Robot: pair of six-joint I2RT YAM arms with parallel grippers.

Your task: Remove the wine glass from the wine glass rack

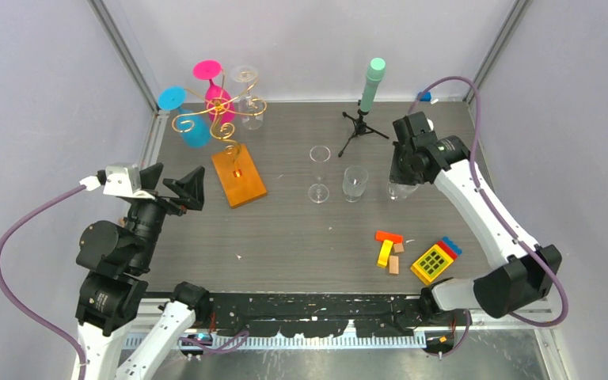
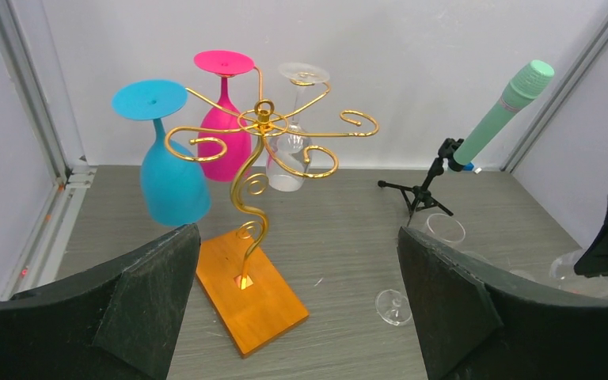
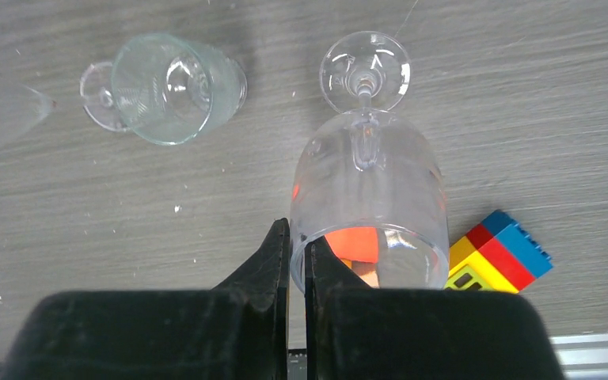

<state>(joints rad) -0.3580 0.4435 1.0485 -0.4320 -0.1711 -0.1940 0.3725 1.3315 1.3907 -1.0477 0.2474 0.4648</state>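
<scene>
Your right fingers (image 3: pixel 297 237) are pinched almost together on the rim of a clear wine glass (image 3: pixel 368 190), with the wall of the bowl between them. The wine glass hangs upright, foot down, at the tabletop (image 1: pixel 301 237) right of centre, well apart from the rack (image 1: pixel 220 119). I cannot tell whether its foot has touched down. A rim pinch from above suits setting it straight onto its foot.

Your left fingers (image 2: pixel 297 233) stand wide apart and empty, aimed at the rack at far left, likely to be ready for it.

On the rack, a blue glass (image 2: pixel 170 178), a pink glass (image 2: pixel 226 134) and a clear glass (image 2: pixel 289 162) hang bowl-down, with their feet caught in the scroll arms. A stemmed glass (image 1: pixel 319 170) and a shorter glass (image 1: pixel 355 184) stand upright near the middle.

Every glass looks empty. The orange seen through the wine glass is the blocks (image 1: pixel 433 260) beyond it, not a fill.
</scene>
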